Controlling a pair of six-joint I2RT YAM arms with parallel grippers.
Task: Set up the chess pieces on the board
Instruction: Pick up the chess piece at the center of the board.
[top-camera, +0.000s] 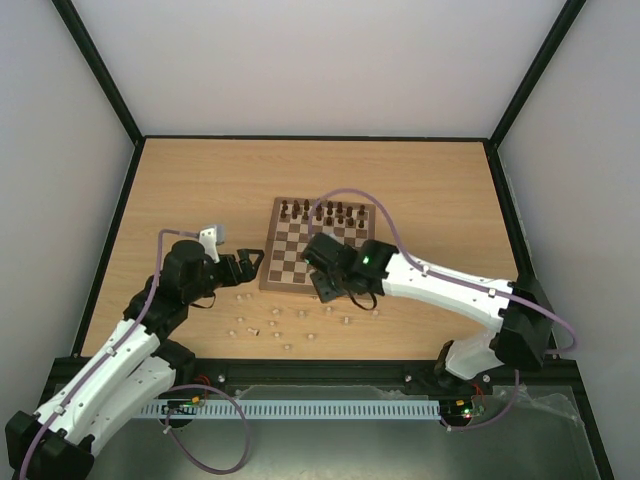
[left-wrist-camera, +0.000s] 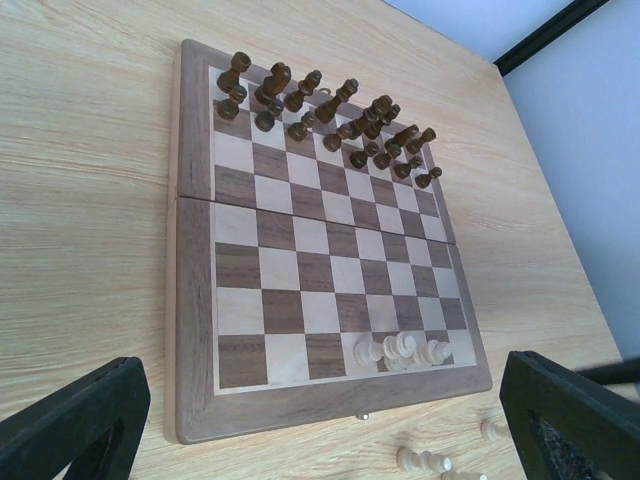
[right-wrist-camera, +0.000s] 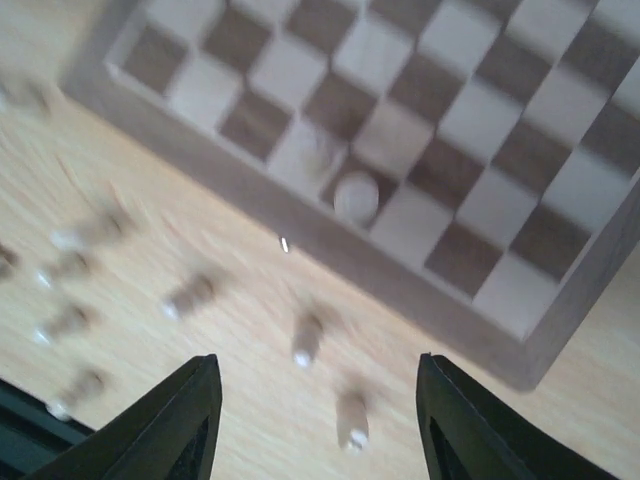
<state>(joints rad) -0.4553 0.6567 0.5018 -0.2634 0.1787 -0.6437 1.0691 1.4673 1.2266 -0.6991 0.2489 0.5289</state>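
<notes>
Pale beige wooden chess pieces (left-wrist-camera: 405, 350): a few stand on your board (left-wrist-camera: 195, 300), near row; others lie scattered on the table (top-camera: 200, 180) beside it. Your left gripper (left-wrist-camera: 325, 415) and right gripper (right-wrist-camera: 315, 400) both gape empty.

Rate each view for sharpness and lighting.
Right wrist view: motion-blurred throughout, the loose chess pieces smeared and the board soft. Left wrist view: sharp, with the board checks and dark brown pieces crisp. Top external view: evenly lit, no glare, but the pieces are too small to make out in detail.

Pale chess pieces (top-camera: 275, 312) lie scattered just off the board (top-camera: 290, 266).
</notes>
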